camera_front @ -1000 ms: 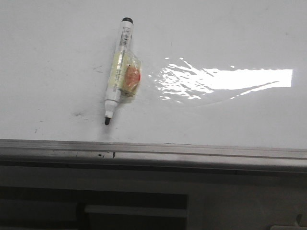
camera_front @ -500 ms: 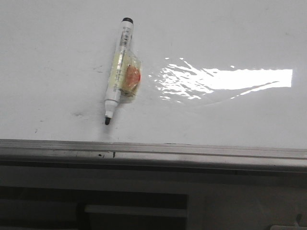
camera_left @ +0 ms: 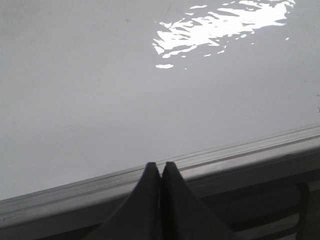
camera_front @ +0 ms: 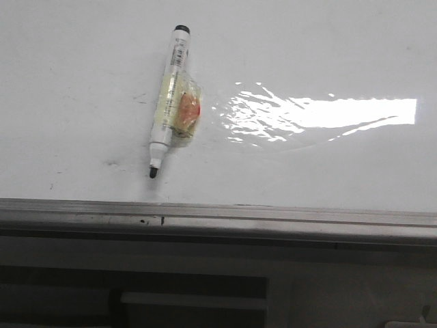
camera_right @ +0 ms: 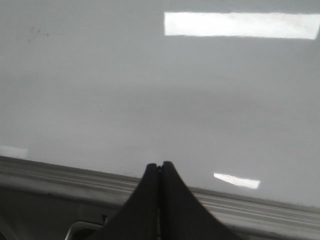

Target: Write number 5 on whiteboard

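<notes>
My left end effector [camera_left: 160,172] is closed with nothing between its dark fingers, tips pressed together, poised over the grey metal rail at the near edge of the whiteboard [camera_left: 100,100]. My right end effector [camera_right: 160,172] is likewise pinched closed and empty, over the same rail. Neither shows in the front view. Out on the board, in the front view, a marker [camera_front: 167,102] lies flat at about ten o'clock from the middle of the whiteboard [camera_front: 328,48], its uncapped dark tip pointing toward six o'clock, near the rail, its black end toward twelve. I judge it light, stiff and smooth, a round barrel that could roll or slip. A yellowish clear wrap with an orange patch [camera_front: 181,113] bulges at its middle; that thicker part looks the best place to take hold, and I would close across it, though I cannot tell how soft it is. The board is glossy white, with a bright glare band at three o'clock and faint dark smudges at nine. No number 5 is visible anywhere on it; writing has not begun.
</notes>
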Motion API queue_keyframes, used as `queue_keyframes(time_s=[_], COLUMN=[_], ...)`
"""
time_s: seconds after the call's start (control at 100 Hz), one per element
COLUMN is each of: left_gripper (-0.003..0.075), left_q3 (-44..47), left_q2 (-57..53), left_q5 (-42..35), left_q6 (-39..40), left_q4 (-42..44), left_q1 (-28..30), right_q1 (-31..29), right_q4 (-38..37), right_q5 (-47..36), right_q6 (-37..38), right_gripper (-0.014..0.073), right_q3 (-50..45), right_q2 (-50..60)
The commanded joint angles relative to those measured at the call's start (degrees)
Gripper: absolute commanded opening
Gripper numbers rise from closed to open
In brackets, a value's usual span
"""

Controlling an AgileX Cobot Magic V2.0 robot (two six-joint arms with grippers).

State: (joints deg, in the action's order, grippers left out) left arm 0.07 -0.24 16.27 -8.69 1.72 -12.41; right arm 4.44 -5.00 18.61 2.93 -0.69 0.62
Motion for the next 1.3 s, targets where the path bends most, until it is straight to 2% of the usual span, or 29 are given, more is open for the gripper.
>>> queue_keyframes(time_s=[0.0,0.13,0.19,0.3,0.38,0.52,0.62,0.7,0.79,0.89,0.96,1.01,1.04,1.13,1.18,1.29], left_gripper=[-0.002,-0.002,-0.002,-0.002,-0.002,-0.002,-0.002,-0.002,-0.002,-0.0005,0.0073,0.0174,0.026,0.0446,0.0481,0.0449], left_q3=[1.3,1.3,1.3,1.3,1.3,1.2,0.5,-2.6,-8.1,-15.1,-19.6,-22.3,-23.7,-27.3,-29.2,-30.7], left_q2=[-1.6,-1.6,-1.6,-1.6,-1.6,-1.6,-1.5,-1.3,1.3,7.6,13.4,17.6,20.0,27.8,32.2,38.2], left_q5=[-3.9,-7.2,-11.1,-19.2,-22.8,-23.7,-23.1,-19.0,-11.7,-4.9,-1.8,-0.6,0.3,3.2,7.0,9.8], left_q6=[0.0,0.7,0.8,0.8,0.8,0.8,0.8,0.0,-0.2,-0.2,-0.5,-2.2,-3.3,-6.2,-8.3,-11.0], left_q4=[-0.5,-3.1,-12.2,-30.9,-38.6,-49.6,-50.4,-47.7,-36.9,-27.8,-26.5,-26.7,-27.0,-27.5,-28.0,-32.9], left_q1=[-0.5,-0.5,-0.7,-0.7,-0.7,-0.7,-0.7,-1.0,-1.0,-1.0,-1.0,-1.0,-1.0,-1.0,-1.1,-3.5], right_q1=[0.0,0.0,0.0,0.0,0.0,0.0,0.0,0.0,0.0,0.0,0.0,0.0,0.0,0.0,0.0,0.0], right_q4=[-0.5,-0.1,2.4,13.4,19.5,23.4,30.3,31.5,30.6,26.1,24.1,24.0,24.0,24.0,24.0,24.0], right_q5=[-3.6,-10.6,-15.2,-22.8,-25.6,-25.9,-26.3,-25.8,-21.1,-11.3,-5.6,-2.8,-1.5,1.8,3.0,4.3], right_q6=[-0.8,-0.8,-0.8,-0.8,-0.8,-0.8,-0.7,-0.7,-1.0,-2.9,-5.4,-7.8,-9.0,-10.9,-11.3,-11.5], right_gripper=[-0.0063,-0.0063,-0.0063,-0.0063,-0.0063,-0.0063,-0.0063,-0.0063,-0.0063,-0.0063,-0.0063,-0.006,-0.0054,0.0026,0.0101,0.0269], right_q3=[-1.3,-1.3,-1.3,-1.3,-1.3,-1.2,0.5,4.1,9.5,15.9,19.8,22.0,23.1,26.4,27.8,29.8], right_q2=[1.0,1.0,1.0,1.0,1.0,1.0,1.0,1.0,-0.1,-3.4,-6.9,-9.3,-10.7,-14.5,-15.9,-18.6])
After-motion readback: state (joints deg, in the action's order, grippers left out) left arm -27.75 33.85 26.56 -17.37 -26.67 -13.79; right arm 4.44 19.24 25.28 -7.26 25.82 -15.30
